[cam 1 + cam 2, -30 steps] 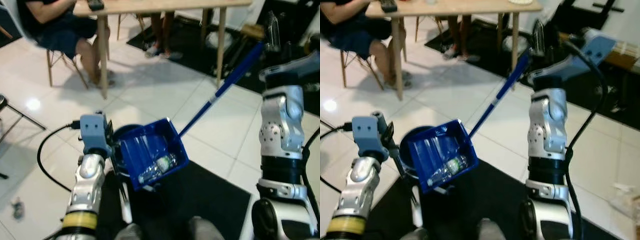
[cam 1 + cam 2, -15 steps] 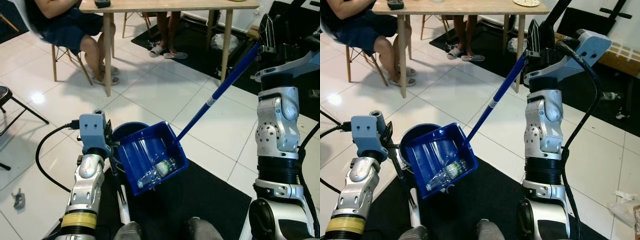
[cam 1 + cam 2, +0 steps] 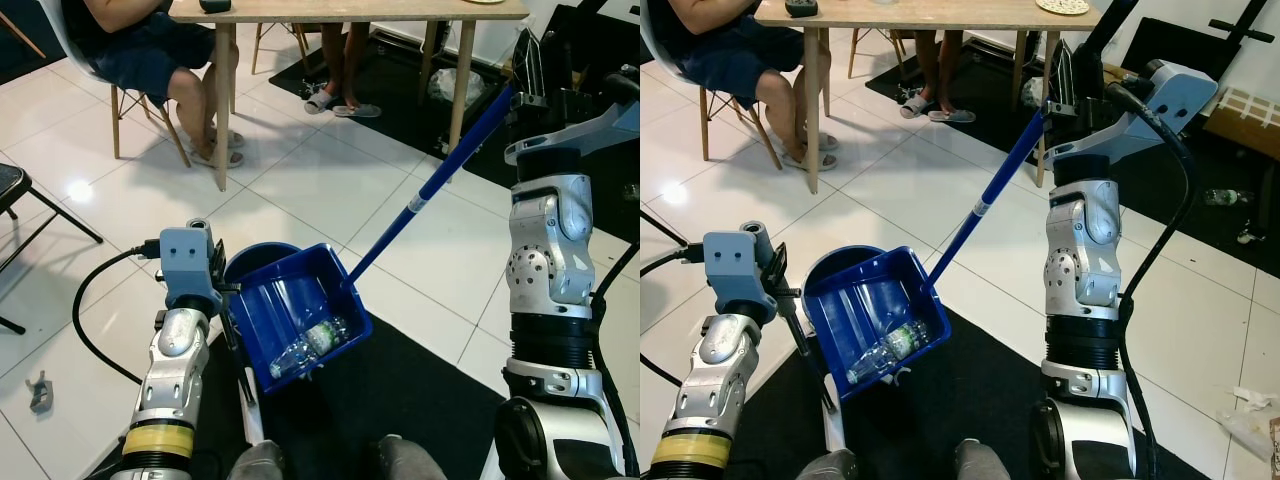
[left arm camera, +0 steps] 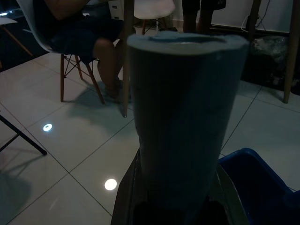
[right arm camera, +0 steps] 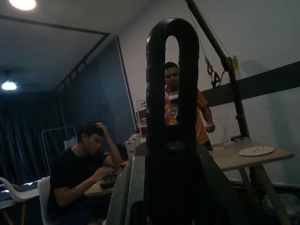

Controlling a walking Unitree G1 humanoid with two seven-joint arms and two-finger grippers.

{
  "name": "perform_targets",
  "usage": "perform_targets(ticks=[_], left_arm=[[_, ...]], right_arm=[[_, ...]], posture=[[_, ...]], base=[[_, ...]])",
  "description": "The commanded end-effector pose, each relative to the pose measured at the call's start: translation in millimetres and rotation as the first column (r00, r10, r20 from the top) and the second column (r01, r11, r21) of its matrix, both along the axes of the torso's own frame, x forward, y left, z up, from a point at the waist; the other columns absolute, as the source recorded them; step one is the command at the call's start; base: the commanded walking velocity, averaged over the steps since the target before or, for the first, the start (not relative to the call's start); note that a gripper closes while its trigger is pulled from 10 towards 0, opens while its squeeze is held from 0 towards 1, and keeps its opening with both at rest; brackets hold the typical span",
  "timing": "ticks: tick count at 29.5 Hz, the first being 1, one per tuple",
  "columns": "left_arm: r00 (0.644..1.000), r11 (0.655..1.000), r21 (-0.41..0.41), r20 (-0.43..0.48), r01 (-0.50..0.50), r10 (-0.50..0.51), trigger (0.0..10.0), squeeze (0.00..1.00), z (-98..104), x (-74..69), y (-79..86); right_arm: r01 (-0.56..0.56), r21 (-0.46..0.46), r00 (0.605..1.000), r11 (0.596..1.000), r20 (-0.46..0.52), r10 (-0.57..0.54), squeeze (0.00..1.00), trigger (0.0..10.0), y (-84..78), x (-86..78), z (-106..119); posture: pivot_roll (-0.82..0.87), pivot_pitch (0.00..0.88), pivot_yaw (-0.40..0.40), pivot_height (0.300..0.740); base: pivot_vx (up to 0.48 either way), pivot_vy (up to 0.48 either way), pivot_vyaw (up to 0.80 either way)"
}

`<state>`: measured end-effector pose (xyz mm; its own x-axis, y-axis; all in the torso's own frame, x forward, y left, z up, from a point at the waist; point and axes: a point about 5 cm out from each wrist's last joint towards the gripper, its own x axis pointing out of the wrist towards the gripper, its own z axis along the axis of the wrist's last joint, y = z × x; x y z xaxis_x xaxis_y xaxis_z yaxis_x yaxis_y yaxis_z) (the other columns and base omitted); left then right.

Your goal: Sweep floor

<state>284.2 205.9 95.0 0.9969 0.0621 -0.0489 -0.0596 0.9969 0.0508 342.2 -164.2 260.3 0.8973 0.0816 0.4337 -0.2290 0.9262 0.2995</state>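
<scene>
Blue dustpan point(image 3: 295, 315), handle pinched by right hand point(image 3: 527, 75), tilts beside black mat point(image 3: 400, 390) edge.

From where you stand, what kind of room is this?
Probably a dining or living area in a home: a wooden table with a person seated on a chair at it, glossy white floor tiles, and a black mat underfoot.

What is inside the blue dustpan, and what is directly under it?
Inside the blue dustpan lies a clear plastic bottle near the lower edge. Under it stands a round blue bin; the pan covers most of the bin, so its contents cannot be seen.
</scene>
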Motion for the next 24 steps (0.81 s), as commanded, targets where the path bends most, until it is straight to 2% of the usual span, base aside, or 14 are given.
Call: perform_targets(ticks=[1,24], left_arm=[[1.0,1.0,0.022,0.018,0.001,-0.002,10.0,0.0,3.8,1.6,0.3],[1.0,1.0,0.025,0.016,-0.003,0.003,10.0,0.0,3.8,1.6,1.5]], right_arm=[[-0.009,0.021,0.999,1.0,0.046,0.008,0.0,10.0,1.9,-4.4,8.4],[-0.01,0.022,0.999,1.0,0.038,0.009,0.0,10.0,2.4,-4.1,6.2]], posture=[[0.11,0.047,-0.005,0.74],[0.11,0.048,-0.004,0.74]], base=[[0.435,0.0,0.0],[0.444,0.0,0.0]])
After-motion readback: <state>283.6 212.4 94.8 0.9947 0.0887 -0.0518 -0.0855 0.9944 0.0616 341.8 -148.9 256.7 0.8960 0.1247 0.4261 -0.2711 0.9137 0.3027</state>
